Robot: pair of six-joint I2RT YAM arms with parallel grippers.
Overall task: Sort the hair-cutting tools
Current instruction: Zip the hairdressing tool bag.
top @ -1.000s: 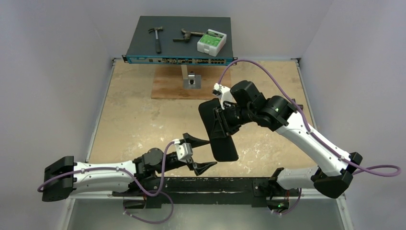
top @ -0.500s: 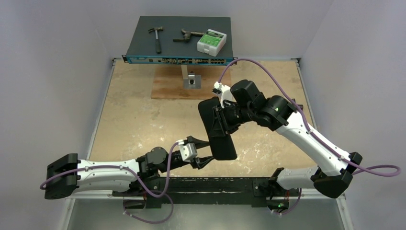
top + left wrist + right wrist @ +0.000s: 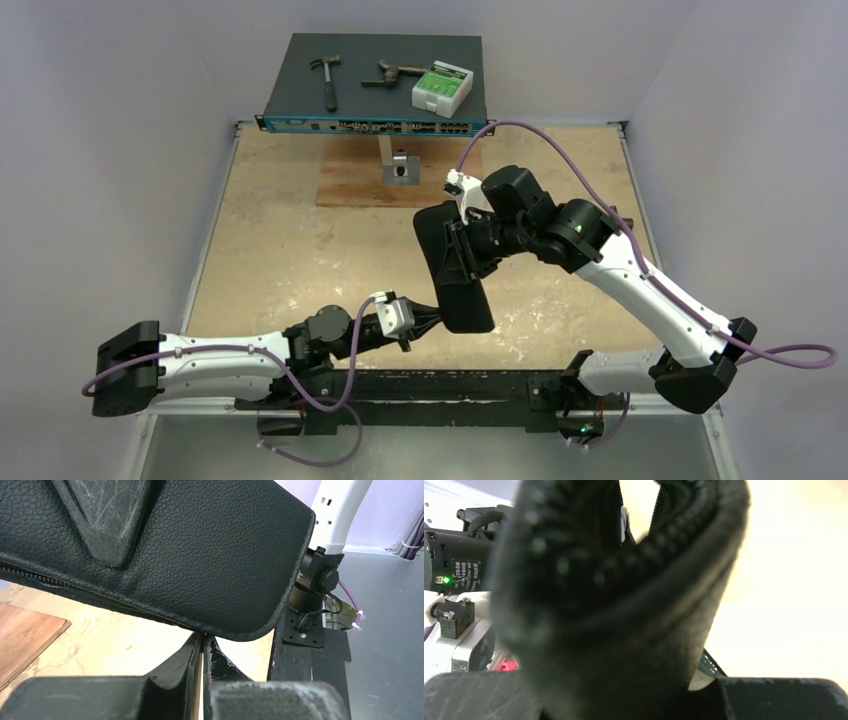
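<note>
A black leather zip pouch [image 3: 455,270] hangs above the table, and my right gripper [image 3: 468,248] is shut on its upper part. In the right wrist view the pouch [image 3: 624,605] fills the middle of the frame and hides the fingers. My left gripper [image 3: 430,322] is shut, its tips [image 3: 205,636] pressed together against the pouch's lower stitched edge [image 3: 235,630]. Whether they pinch anything there I cannot tell. The zip [image 3: 30,575] runs along the pouch's left side. The hair-cutting tools are out of view.
At the back stands a dark network switch [image 3: 375,110] carrying a hammer [image 3: 326,78], a rusty tool [image 3: 392,72] and a white-green box [image 3: 442,88]. In front of it a grey T-shaped bar [image 3: 398,165] stands on a wooden board [image 3: 350,185]. A black rail [image 3: 440,385] lines the near edge.
My left gripper has gone from wide open to shut at the pouch's lower edge. The right arm and the pouch have hardly moved.
</note>
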